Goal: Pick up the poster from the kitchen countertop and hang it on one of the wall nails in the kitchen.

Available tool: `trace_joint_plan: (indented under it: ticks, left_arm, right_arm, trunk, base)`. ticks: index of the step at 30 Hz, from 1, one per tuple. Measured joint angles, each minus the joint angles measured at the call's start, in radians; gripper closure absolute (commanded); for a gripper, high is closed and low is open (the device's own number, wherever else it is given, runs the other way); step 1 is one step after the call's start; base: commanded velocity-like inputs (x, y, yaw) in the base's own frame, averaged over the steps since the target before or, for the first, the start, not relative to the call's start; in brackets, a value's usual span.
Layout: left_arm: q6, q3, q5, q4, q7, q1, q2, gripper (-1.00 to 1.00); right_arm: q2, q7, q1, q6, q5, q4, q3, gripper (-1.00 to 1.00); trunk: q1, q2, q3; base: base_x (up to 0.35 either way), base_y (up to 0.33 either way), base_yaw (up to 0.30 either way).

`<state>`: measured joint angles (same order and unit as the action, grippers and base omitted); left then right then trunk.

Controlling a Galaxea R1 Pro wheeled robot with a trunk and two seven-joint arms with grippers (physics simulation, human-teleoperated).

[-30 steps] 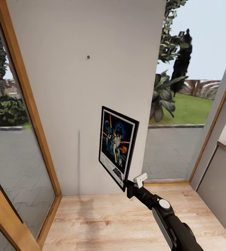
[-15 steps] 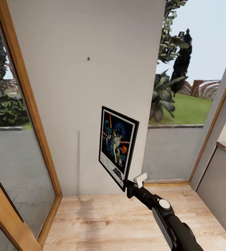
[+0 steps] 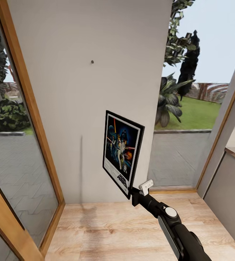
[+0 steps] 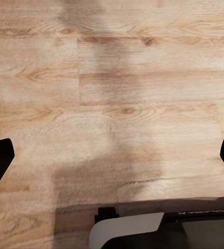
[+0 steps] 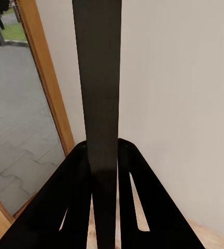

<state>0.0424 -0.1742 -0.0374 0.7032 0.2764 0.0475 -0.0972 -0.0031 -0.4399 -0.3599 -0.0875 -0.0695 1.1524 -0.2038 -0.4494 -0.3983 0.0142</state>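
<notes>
The pale wall (image 3: pixel 92 105) fills the middle of the head view, set between a wood-framed glass panel (image 3: pixel 12 152) and a window onto a garden, with the plank floor (image 3: pixel 139 232) below; against this wall the poster (image 3: pixel 122 153) is held upright, its picture turned partly toward the camera, well below and a little to the right of the nail (image 3: pixel 92 62), a tiny dark peg high on the wall.

The main risk is judged to lie in the grip: the poster is pinched only at its lower corner, so a long stretch of frame stands unsupported above the hand; a quick lift could make it pivot or slip between the fingers. A second risk is the target itself; the nail is very small, the back of the frame cannot be seen, and a misjudged height or a frame still angled away from the wall could leave the poster pressed beside the peg and not caught on it, to drop once let go.

The right arm (image 3: pixel 179 232) is stretched up and forward from the lower right; the right hand (image 3: pixel 136 192) is closed on the poster's bottom corner, and in the right wrist view the dark edge of the frame is seen clamped between the two fingers (image 5: pixel 75 202). The left hand (image 4: pixel 112 155) is pointed down at the floor, spread wide and holding nothing.
</notes>
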Motion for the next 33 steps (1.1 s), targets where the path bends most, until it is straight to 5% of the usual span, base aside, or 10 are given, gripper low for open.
trace_joint_plan:
  ticks: [17, 33]
  left_arm:
    - [0.0, 0.0, 0.0, 0.0, -0.001, 0.0, 0.0, -1.0]
    - [-0.002, 0.0, 0.001, 0.0, -0.001, 0.0, 0.0, -1.0]
  right_arm:
    - [0.0, 0.0, 0.0, -0.001, 0.001, 0.001, -0.001, 1.0]
    - [0.0, -0.002, 0.0, -0.003, 0.001, 0.003, -0.001, 1.0]
  trunk:
    - [0.0, 0.0, 0.0]
    - [0.001, 0.0, 0.0]
  base:
    - [0.011, 0.008, 0.0]
    - [0.251, 0.165, 0.0]
